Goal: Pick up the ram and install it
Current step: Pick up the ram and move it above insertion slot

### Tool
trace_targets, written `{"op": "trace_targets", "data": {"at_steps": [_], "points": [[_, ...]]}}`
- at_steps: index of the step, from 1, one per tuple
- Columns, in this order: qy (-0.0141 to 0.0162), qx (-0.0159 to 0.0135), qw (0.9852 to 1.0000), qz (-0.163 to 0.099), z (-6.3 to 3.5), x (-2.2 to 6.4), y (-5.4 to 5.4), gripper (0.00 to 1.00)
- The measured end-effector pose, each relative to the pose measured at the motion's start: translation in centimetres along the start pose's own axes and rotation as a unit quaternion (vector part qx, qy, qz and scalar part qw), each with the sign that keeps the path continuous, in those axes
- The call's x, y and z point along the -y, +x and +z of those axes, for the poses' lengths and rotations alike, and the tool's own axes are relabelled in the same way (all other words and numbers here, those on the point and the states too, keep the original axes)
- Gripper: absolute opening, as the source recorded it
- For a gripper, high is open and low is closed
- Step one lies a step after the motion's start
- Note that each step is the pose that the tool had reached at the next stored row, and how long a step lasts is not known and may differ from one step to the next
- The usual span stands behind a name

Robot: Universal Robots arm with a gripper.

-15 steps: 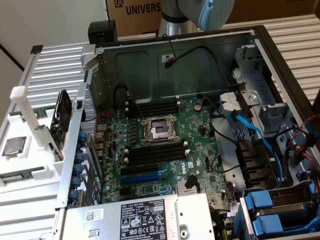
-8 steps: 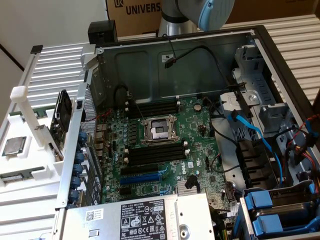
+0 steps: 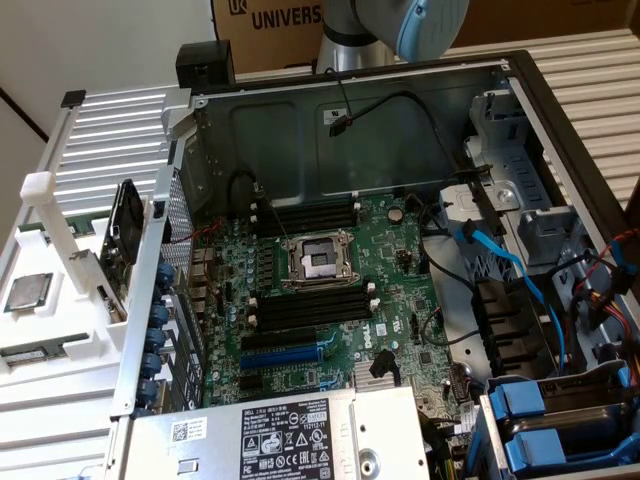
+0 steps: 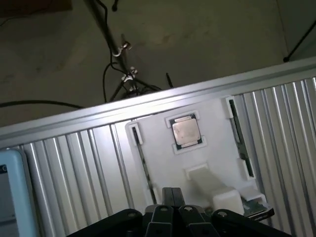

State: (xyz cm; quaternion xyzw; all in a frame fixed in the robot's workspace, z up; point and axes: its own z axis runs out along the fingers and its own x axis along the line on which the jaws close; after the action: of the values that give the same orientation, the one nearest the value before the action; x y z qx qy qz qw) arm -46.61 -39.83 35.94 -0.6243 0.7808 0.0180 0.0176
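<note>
The ram [image 4: 241, 143] is a long, thin dark-green stick lying in a slot of the white holder [image 4: 158, 148], beside the square silver processor chip [image 4: 186, 132]. In the exterior view the ram [image 3: 36, 352] lies at the left, on the white holder [image 3: 70, 350] outside the computer case. My gripper [image 4: 172, 196] hangs high above the holder, well clear of the ram. Its two dark fingertips [image 4: 166, 197] are pressed together with nothing between them. The black memory slots [image 3: 300, 310] on the motherboard sit beside the processor socket [image 3: 318, 262].
The open computer case [image 3: 350, 110] has tall metal walls, with blue and black cables [image 3: 500, 260] at the exterior view's right. A white block [image 4: 212, 186] rises from the holder, with another green board end [image 4: 254, 207] beside it. The ribbed metal table [image 4: 74, 163] ends at a rail.
</note>
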Motion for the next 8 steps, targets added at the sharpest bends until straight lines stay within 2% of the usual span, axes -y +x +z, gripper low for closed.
{"op": "trace_targets", "data": {"at_steps": [4,8], "points": [[-0.0013,-0.0002,0.9997,-0.026,0.34,0.03,0.11,0.11],[-0.0026,-0.0003,0.9987,-0.052,0.82,0.09,0.39,0.11]]}}
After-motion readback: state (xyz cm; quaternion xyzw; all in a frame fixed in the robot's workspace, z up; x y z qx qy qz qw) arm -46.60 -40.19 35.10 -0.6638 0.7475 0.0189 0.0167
